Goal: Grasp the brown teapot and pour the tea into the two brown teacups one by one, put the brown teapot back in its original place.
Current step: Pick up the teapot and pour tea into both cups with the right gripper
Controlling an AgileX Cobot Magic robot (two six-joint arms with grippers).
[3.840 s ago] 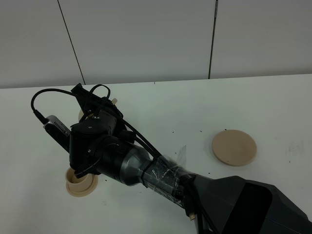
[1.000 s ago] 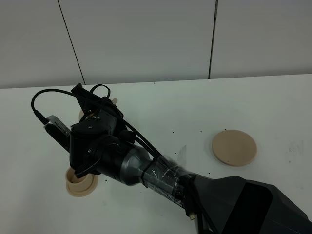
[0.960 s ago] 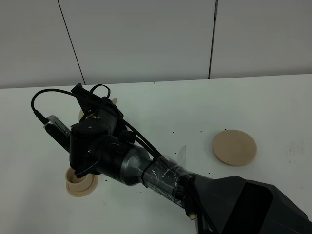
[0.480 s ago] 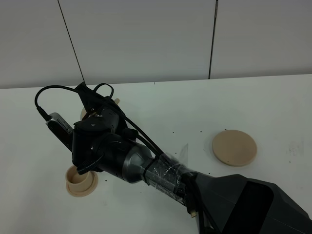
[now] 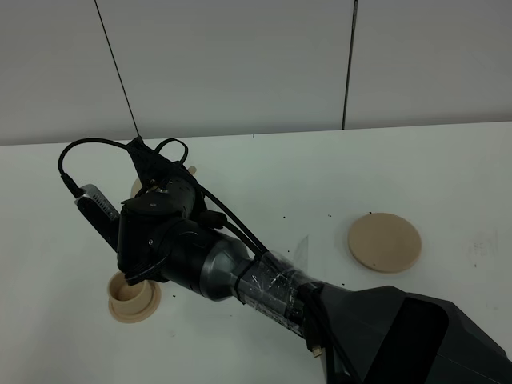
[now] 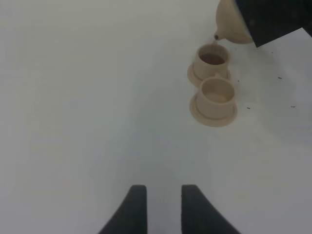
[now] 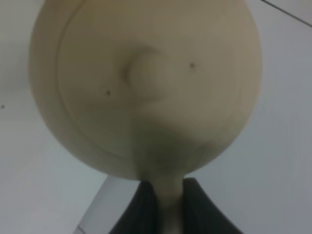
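Observation:
The brown teapot [image 7: 146,83] fills the right wrist view, and my right gripper [image 7: 168,207] is shut on its loop handle. In the left wrist view the teapot [image 6: 233,24] hangs tilted with its spout over the farther teacup [image 6: 213,58], which holds dark tea. The nearer teacup [image 6: 216,93] stands right beside it on its saucer. From the high view my right gripper [image 5: 156,172] reaches across to the far left and covers most of the teapot and the farther teacup. The nearer teacup [image 5: 130,294] shows below the wrist. My left gripper [image 6: 160,209] hovers over bare table, its fingers slightly apart and holding nothing.
The flat round tan disc [image 5: 384,242], the original place, lies bare on the right of the white table [image 5: 448,168]. My right arm [image 5: 264,284] stretches diagonally from the lower right across the middle. A white panelled wall stands behind the table.
Over the last second my right wrist has shifted slightly to the right and turned a little with the teapot. The teacups and the disc have not moved.

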